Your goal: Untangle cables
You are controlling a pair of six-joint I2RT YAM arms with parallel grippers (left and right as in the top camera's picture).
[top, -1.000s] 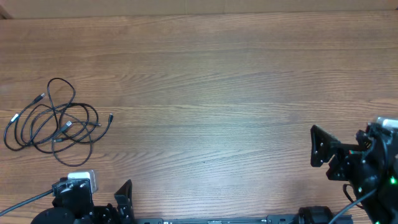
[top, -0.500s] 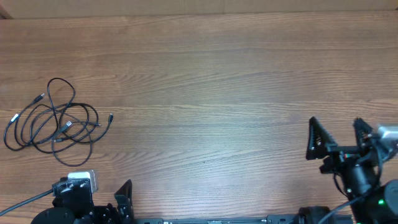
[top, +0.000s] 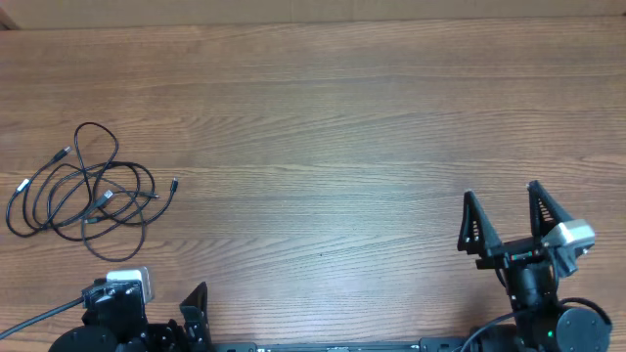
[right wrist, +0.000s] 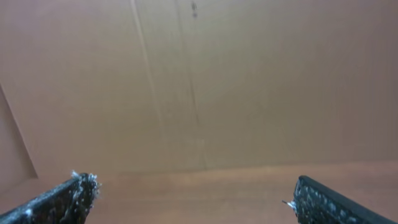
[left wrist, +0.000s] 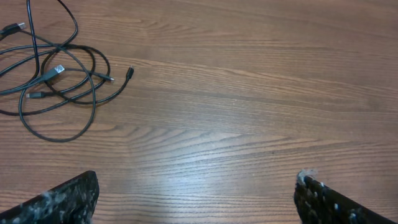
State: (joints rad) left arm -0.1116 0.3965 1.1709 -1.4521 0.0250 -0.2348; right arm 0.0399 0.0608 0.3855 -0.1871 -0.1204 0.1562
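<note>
Lying tangled on the brown wooden table (top: 323,117), thin black cables (top: 88,186) sit apart from left gripper (left wrist: 198,179) and right gripper (top: 503,193); both jaws gape wide, empty.

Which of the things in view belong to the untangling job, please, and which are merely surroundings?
For the job:
- cables, a loose black bundle at the table's left side
- left gripper, open, empty
- right gripper, open, empty

Just surroundings:
- wooden table
- brown cardboard wall beyond it
</note>
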